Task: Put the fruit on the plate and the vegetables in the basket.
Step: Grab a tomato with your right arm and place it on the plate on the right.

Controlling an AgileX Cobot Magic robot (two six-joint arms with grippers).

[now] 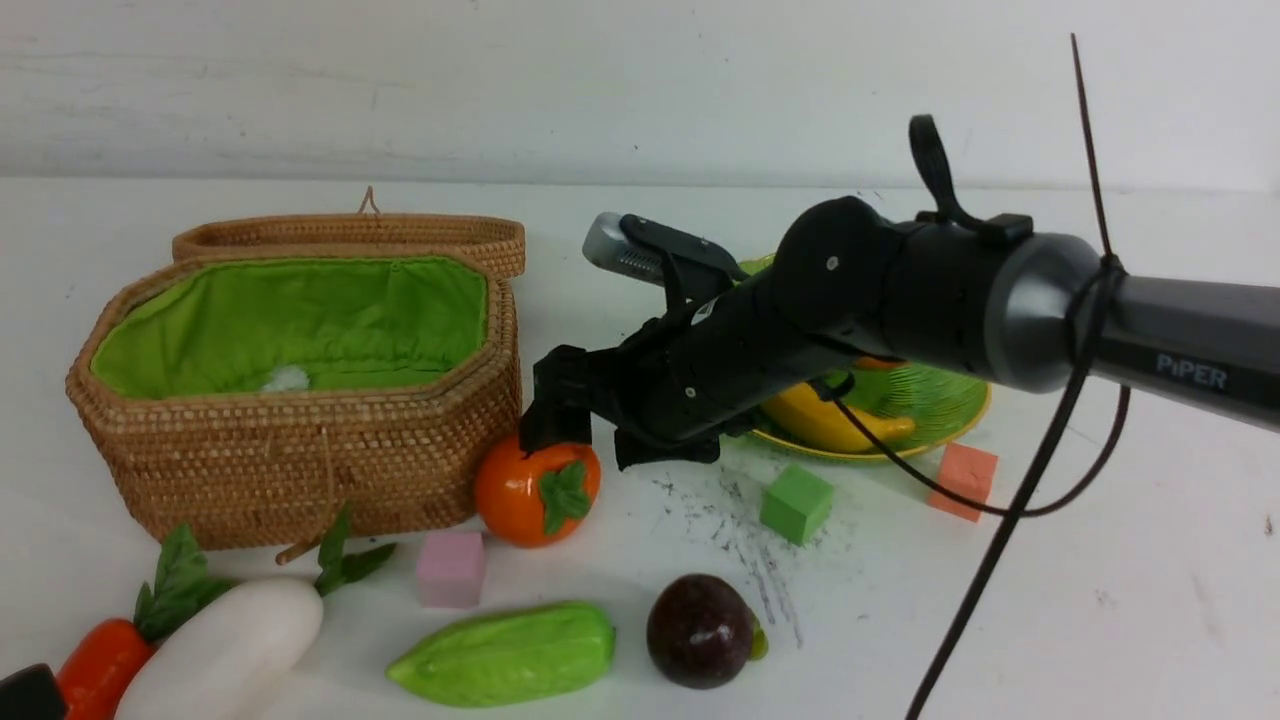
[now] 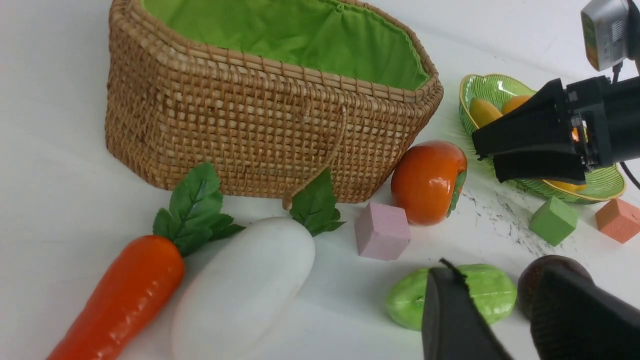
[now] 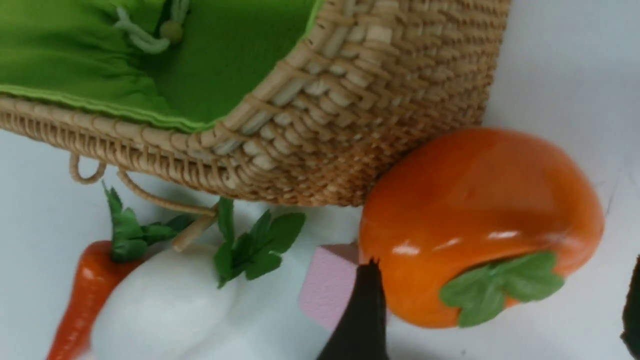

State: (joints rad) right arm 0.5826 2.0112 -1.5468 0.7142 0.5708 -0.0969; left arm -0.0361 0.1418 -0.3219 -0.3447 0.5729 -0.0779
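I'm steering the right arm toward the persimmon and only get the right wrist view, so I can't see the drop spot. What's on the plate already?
Observer: The plate already holds the banana and the mango.
Operator: Is any other fruit off the plate?
Observer: Yes, the mangosteen lies on the table, beside the gourd.
Operator: Is the left arm busy?
Observer: No. The left gripper has its jaws apart with nothing between them.
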